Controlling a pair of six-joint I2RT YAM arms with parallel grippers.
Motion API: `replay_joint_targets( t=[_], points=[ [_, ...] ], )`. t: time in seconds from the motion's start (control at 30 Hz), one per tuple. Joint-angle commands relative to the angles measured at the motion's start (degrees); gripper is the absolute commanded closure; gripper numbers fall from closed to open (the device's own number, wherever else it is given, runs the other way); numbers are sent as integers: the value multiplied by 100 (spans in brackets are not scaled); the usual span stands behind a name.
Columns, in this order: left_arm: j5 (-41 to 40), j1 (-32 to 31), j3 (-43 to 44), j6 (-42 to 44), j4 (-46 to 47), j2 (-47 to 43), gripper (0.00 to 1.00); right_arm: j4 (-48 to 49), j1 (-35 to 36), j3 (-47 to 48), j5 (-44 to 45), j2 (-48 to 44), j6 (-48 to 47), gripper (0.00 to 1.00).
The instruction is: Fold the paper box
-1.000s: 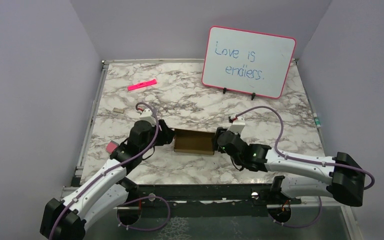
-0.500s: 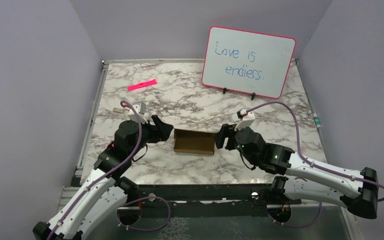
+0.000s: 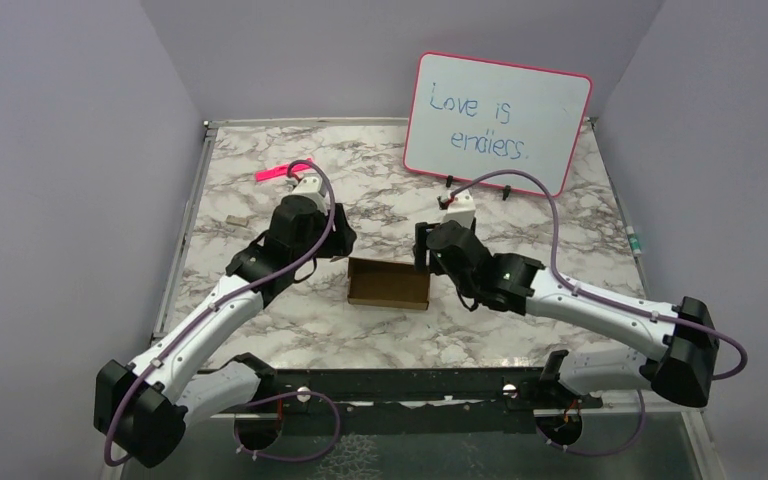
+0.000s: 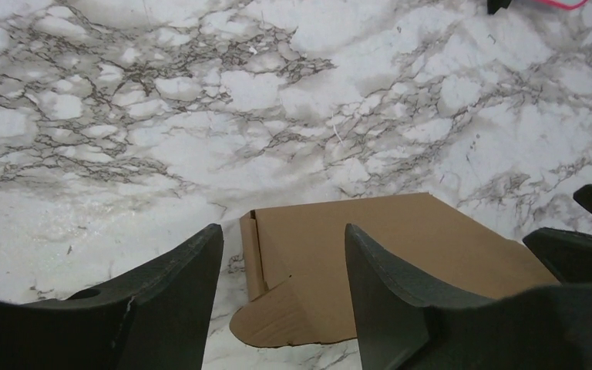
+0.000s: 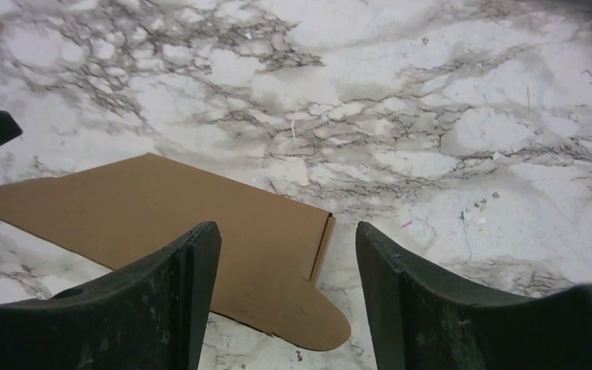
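The paper box (image 3: 388, 284) is an open brown cardboard carton lying on the marble table (image 3: 360, 190), with a rounded tab at each end. My left gripper (image 3: 338, 243) hovers just behind its far left corner, open and empty. My right gripper (image 3: 422, 250) hovers just behind its far right corner, open and empty. In the left wrist view the box (image 4: 385, 262) with its rounded tab lies between and beyond my open gripper (image 4: 284, 289). In the right wrist view the box (image 5: 200, 223) lies under my open gripper (image 5: 287, 289), its tab between the fingers.
A pink-rimmed whiteboard (image 3: 497, 125) stands at the back right. A slim pink marker (image 3: 282, 170) lies at the back left, partly behind the left arm. A small tan scrap (image 3: 235, 217) lies near the left edge. Walls close in three sides.
Both grippers have left the box's two ends and swung toward the far side, now above its far corners. The box has stayed in place.
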Motion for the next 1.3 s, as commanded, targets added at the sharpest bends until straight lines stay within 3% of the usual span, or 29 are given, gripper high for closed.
replay_joint_targets(
  t=[0.0, 0.37, 0.87, 1.27],
  points=[
    [485, 20, -152, 185, 68, 163, 42, -199, -62, -76, -259, 242, 49, 32],
    [978, 20, -1252, -320, 431, -47, 47, 141, -62, -1160, -848, 180, 537, 38],
    [1014, 11, -2332, -846, 1607, -13, 46, 1670, -62, -2313, -1219, 181, 760, 40],
    [950, 11, -2819, -1055, 2693, 230, 50, 2440, -273, -2367, -813, 643, 154, 43]
  ],
)
